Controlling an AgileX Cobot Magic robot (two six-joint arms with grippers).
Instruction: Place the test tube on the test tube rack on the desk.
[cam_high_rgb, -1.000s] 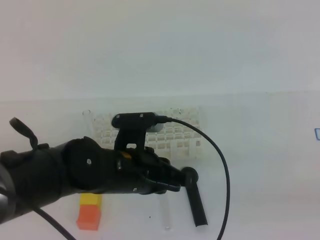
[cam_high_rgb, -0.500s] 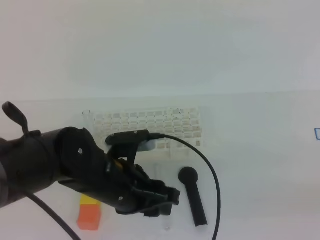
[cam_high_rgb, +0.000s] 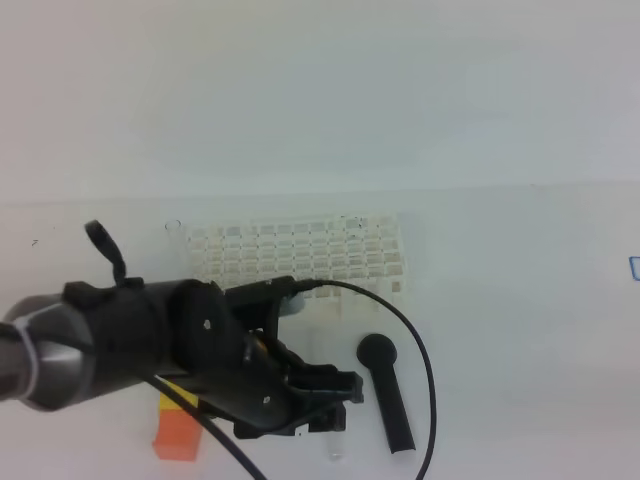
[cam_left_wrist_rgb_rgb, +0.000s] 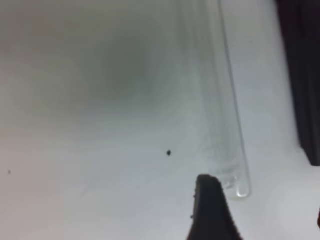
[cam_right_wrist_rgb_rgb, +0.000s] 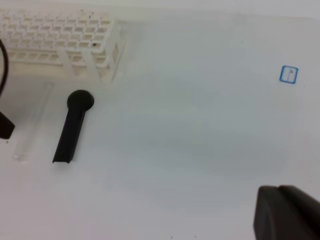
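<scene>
The test tube (cam_left_wrist_rgb_rgb: 220, 100) lies flat on the white desk (cam_left_wrist_rgb_rgb: 75, 150), clear and faint, its end near my left fingertip (cam_left_wrist_rgb_rgb: 210, 210). In the high view my left gripper (cam_high_rgb: 340, 402) hovers low over the test tube (cam_high_rgb: 335, 447), jaws open and spread wide, gripping nothing. The white test tube rack (cam_high_rgb: 300, 255) stands behind, apart from the tube. From the right wrist view I see the rack (cam_right_wrist_rgb_rgb: 60, 35) and the tube (cam_right_wrist_rgb_rgb: 32, 125) on the desk. Only a dark part of my right gripper (cam_right_wrist_rgb_rgb: 285, 215) shows, at the bottom corner; it is shut and holds nothing that I can see.
A black round-headed tool (cam_high_rgb: 387, 392) lies just right of the tube, parallel to it. An orange and yellow block (cam_high_rgb: 177, 430) sits at the front left under my left arm. A small blue square mark (cam_right_wrist_rgb_rgb: 289, 74) is on the desk at the right.
My left arm has dropped from over the rack's front toward the near edge. Its gripper, shut a second ago beside the black tool's head, has opened over the tube.
</scene>
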